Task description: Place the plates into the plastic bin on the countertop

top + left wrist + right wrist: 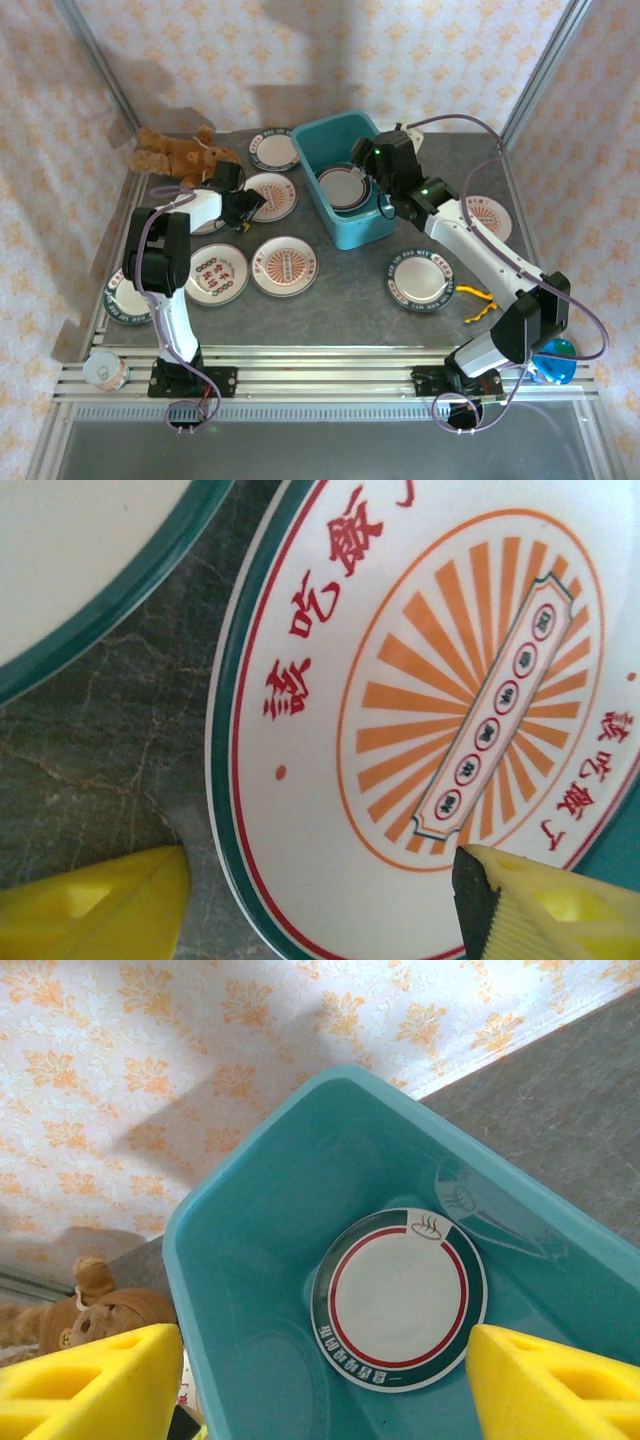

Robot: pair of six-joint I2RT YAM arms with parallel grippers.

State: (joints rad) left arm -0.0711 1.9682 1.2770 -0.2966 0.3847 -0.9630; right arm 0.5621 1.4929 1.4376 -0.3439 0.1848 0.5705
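The teal plastic bin (pixel 352 228) stands at the back middle of the dark countertop (pixel 350 300). One green-rimmed plate (pixel 398 1298) lies flat on its floor. My right gripper (pixel 325 1390) hovers over the bin (pixel 250 1260), open and empty. Several plates lie around: a sunburst plate (pixel 275 195) left of the bin, an orange-patterned one and a red-patterned one in front, green-rimmed ones (pixel 422 278) (pixel 275 150). My left gripper (pixel 320 910) is open, low over the sunburst plate (pixel 450 710): one finger outside its rim above the countertop, the other over the plate's face.
A brown teddy bear (pixel 180 152) lies at the back left. Another plate (pixel 487 215) sits under my right arm, one more (pixel 125 298) at the left edge. A yellow object (pixel 480 305), a blue round object (pixel 553 362) and a small cup (pixel 105 372) lie near the front rail.
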